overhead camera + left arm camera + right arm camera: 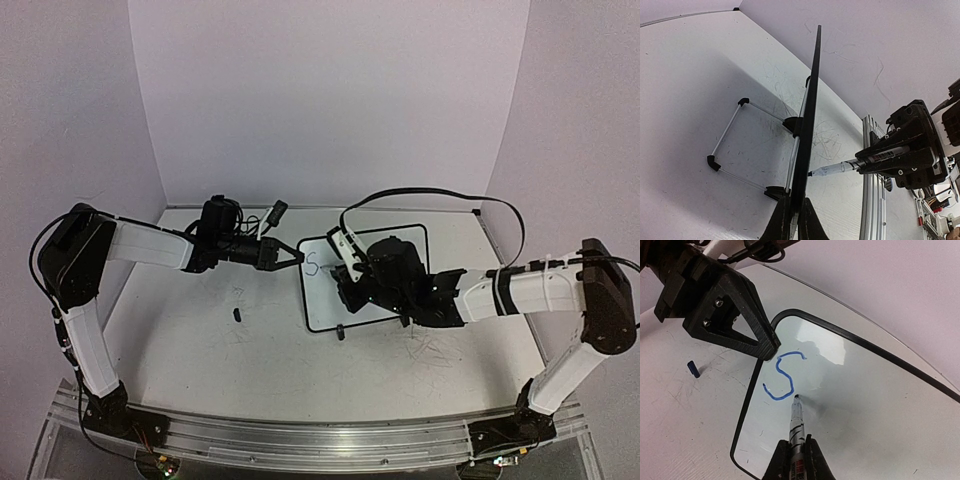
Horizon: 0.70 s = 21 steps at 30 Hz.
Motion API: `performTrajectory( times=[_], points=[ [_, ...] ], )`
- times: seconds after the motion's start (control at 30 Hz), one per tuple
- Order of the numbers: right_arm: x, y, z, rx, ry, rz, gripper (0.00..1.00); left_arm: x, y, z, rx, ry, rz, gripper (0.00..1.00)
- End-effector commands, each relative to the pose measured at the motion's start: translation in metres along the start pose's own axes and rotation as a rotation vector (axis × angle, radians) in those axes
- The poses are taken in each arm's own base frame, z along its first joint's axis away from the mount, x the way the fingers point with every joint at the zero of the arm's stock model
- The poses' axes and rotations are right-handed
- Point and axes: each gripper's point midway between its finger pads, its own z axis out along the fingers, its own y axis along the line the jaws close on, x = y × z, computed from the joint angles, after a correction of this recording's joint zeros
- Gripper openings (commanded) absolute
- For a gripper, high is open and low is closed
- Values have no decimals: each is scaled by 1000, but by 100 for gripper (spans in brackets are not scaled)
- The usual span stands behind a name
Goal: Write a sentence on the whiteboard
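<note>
The left arm [150, 245] reaches low and rightward across the table [200, 340]. Its jaws are clamped shut on the left edge of the whiteboard [335, 305], which stands propped at mid-table between both arms. The right arm [520, 292] stretches leftward, jaws closed around a marker [797, 422]. The marker's tip meets the board just right of the sentence [782, 377], so far one blue "S".

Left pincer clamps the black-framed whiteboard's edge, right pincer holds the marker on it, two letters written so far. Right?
Not two: the right wrist view shows one letter, a blue S, on the glossy black-framed whiteboard. The left pincer does clamp its edge, and the right pincer holds the slim grey marker.
</note>
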Motion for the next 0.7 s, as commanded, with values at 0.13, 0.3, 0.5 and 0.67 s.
performTrajectory(
  times=[0.13, 0.3, 0.5, 0.67],
  points=[
    [-33, -8, -2, 38, -91, 30, 0, -8, -8, -4, 17, -9, 9, 0],
    [-32, -9, 1, 50, -88, 31, 0, -8, -8, -5, 17, -9, 10, 0],
    [-29, -11, 3, 64, -79, 29, 0, -8, -9, -5, 19, -9, 11, 0],
    [-23, -10, 5, 66, -59, 27, 0, -8, -9, -5, 20, -9, 12, 0]
  ],
)
